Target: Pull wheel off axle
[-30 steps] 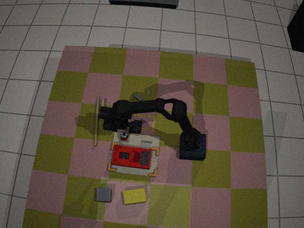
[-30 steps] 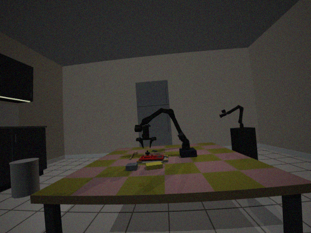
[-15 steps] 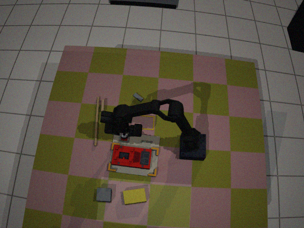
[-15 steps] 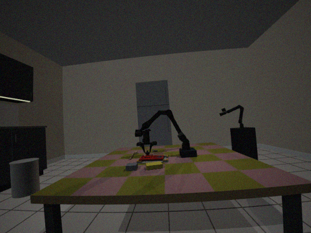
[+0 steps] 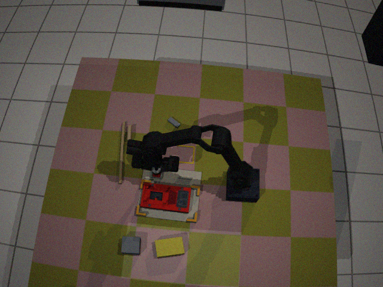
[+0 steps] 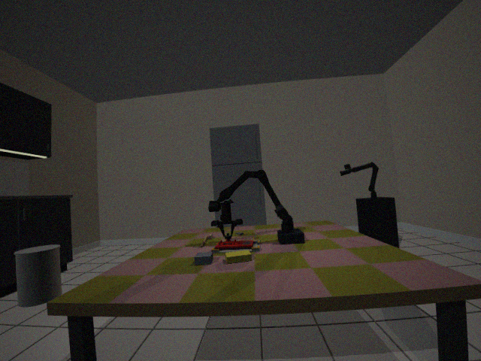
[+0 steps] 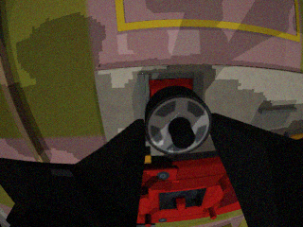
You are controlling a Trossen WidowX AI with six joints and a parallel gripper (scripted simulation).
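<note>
The wheel [image 7: 178, 125] [image 5: 158, 169] is grey with a dark hub hole and sits on the upright axle above a red block at the back edge of the grey base plate [image 5: 188, 176] [image 7: 240, 89]. My gripper [image 7: 177, 123] [image 5: 156, 168] [image 6: 226, 234] is shut on the wheel, with one dark finger on each side of its rim. The marked area [image 5: 194, 155] [image 7: 189, 25] is a yellow-outlined rectangle on the table just behind the plate; in the top view the arm covers part of it.
A red board [image 5: 165, 197] [image 6: 234, 244] lies on the base plate within orange corner marks. A wooden stick [image 5: 122, 151] lies to the left. A small grey bar [image 5: 174, 122] lies behind the marked area. A grey block [image 5: 130, 244] and a yellow block [image 5: 169, 246] lie in front.
</note>
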